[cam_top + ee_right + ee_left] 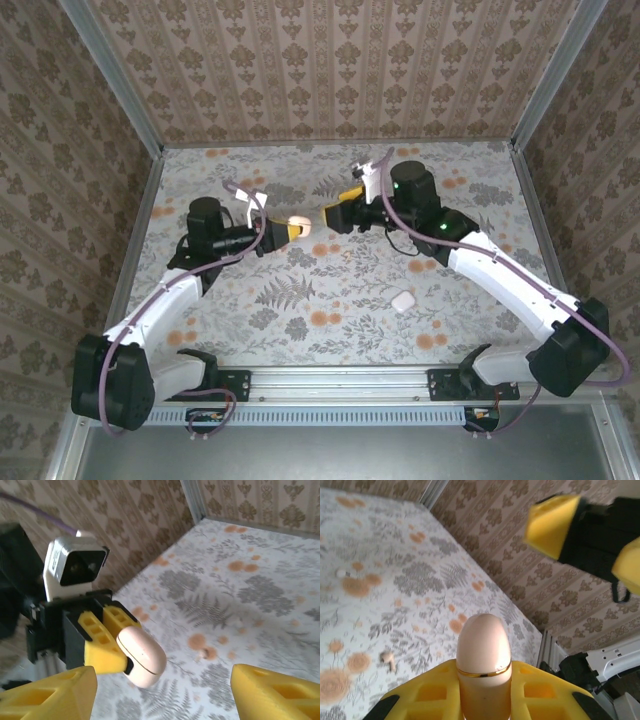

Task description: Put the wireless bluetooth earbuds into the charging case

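The charging case [483,650] is a pale pink rounded shell with a thin gold seam, its lid closed. My left gripper [485,692] is shut on its lower half and holds it above the middle of the table [330,290]. The case [300,224] points toward my right gripper [328,215], which stands open just beyond it and touches nothing. From the right wrist, the case [142,655] sticks out of the left gripper's yellow fingers [100,647]. One small white earbud [387,659] lies on the floral table, and another earbud [341,573] lies farther off. An earbud [204,653] lies below the right gripper [162,695].
A white rounded-square box [403,300] sits on the table in front of the right arm. Patterned walls with metal corner posts [150,140] close in the table on three sides. A metal rail [340,385] runs along the near edge between the arm bases.
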Controlling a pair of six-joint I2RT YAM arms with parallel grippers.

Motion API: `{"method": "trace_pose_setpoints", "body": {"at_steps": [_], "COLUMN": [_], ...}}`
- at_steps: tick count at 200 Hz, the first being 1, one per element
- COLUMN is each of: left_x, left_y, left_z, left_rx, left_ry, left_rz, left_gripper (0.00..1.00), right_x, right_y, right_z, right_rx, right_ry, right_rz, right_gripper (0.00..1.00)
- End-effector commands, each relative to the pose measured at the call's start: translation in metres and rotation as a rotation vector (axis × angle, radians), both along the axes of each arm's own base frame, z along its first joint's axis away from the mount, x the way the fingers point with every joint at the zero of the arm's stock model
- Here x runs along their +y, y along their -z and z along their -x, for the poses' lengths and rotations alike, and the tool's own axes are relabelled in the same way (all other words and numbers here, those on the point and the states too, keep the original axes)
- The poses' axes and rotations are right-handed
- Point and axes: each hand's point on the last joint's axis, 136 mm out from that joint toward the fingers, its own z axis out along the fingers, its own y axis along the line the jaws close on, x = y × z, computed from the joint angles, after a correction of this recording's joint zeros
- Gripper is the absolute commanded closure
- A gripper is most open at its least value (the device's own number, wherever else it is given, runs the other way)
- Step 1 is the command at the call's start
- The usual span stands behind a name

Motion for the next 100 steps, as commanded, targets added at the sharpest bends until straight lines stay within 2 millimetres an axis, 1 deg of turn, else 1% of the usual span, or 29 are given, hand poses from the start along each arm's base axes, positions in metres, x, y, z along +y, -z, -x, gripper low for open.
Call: {"method": "trace_pose_setpoints", "body": {"at_steps": [1, 31, 33, 39, 55, 72, 83, 100], "left_x": [0.000, -0.002, -0.002, -0.003, -0.006, -0.009, -0.011, -0.013], "left_y": [-0.050, -0.077, -0.079, -0.083, -0.088, -0.091, -0.092, -0.092], "left_z": [0.004, 0.011, 0.012, 0.013, 0.016, 0.020, 0.021, 0.021], "left_rx": [-0.179, -0.220, -0.221, -0.225, -0.212, -0.206, -0.203, -0.198], "left_ry": [0.016, 0.036, 0.038, 0.042, 0.055, 0.069, 0.075, 0.082], "left_rz": [0.100, 0.184, 0.189, 0.202, 0.224, 0.238, 0.243, 0.246], "left_gripper": [0.95, 0.95, 0.95, 0.95, 0.95, 0.96, 0.96, 0.97], "right_x": [0.023, 0.030, 0.033, 0.035, 0.038, 0.043, 0.047, 0.050], "right_y": [-0.016, -0.029, -0.021, -0.020, -0.028, -0.034, -0.037, -0.038], "right_z": [0.017, 0.014, 0.010, 0.008, 0.006, 0.005, 0.006, 0.007], "right_rx": [0.177, 0.183, 0.200, 0.206, 0.203, 0.216, 0.226, 0.240], "right_ry": [-0.129, -0.156, -0.154, -0.155, -0.173, -0.203, -0.225, -0.252], "right_rz": [-0.221, -0.296, -0.291, -0.303, -0.350, -0.394, -0.413, -0.425], "right_gripper": [0.29, 0.29, 0.29, 0.29, 0.29, 0.32, 0.36, 0.44]}}
